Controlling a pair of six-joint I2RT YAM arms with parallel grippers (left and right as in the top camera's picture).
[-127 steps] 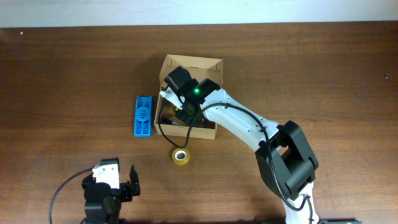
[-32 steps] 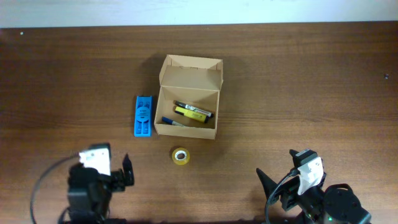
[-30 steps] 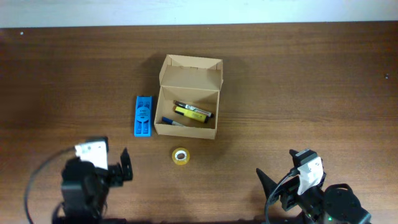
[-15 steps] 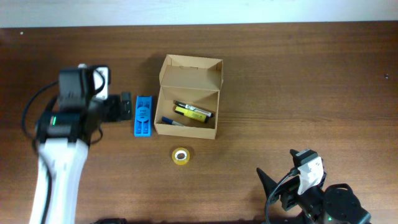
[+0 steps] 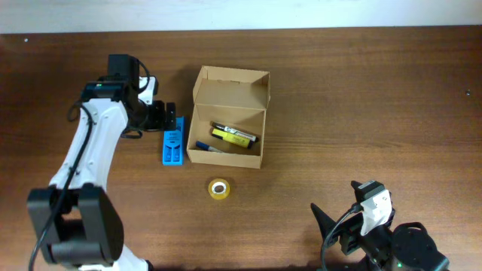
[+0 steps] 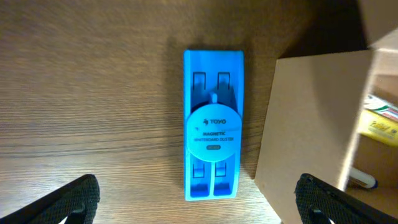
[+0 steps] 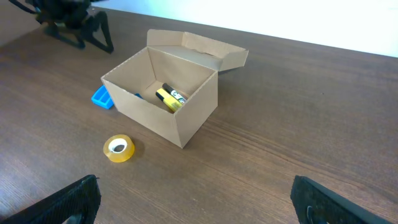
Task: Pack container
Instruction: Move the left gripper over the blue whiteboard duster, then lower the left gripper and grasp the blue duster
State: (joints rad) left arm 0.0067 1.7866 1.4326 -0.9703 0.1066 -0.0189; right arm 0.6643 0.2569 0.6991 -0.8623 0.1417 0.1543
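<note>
Overhead: see container [image 5: 224, 156] near ctr of surface [image 5: 376, 90], lid flap open and hinged on the 12 o'clock side. Inside, can make out yellow marker [image 5: 232, 135] mid-box, plus blue-capped marker [image 5: 205, 146] along the 6 o'clock wall. Note blue duster block [image 5: 174, 140] flat on surface at container's 9 o'clock, just beside the wall (touching or not, can't tell). Find tape roll [image 5: 218, 189] at container's 6 o'clock, lying flat, apart from the box.

Have left arm [image 5: 90, 158] stretched in from 7 o'clock, w/ left jaws over the 12 o'clock end of the block. Via left wrist cam: left jaws spread wide, gripping nothing; can see both fingertips [image 6: 74, 199] at the frame's bottom corners, block lengthwise in the gap btwn them, label up ("magnetic whiteboard duster"), tan container wall at its 3 o'clock. Jaws several cm above the block.

Find right jaws high over the 5 o'clock corner of surface, well apart from container. Per right wrist cam: right jaws also apart and empty, facing container, tape roll and block across bare wood.
</note>
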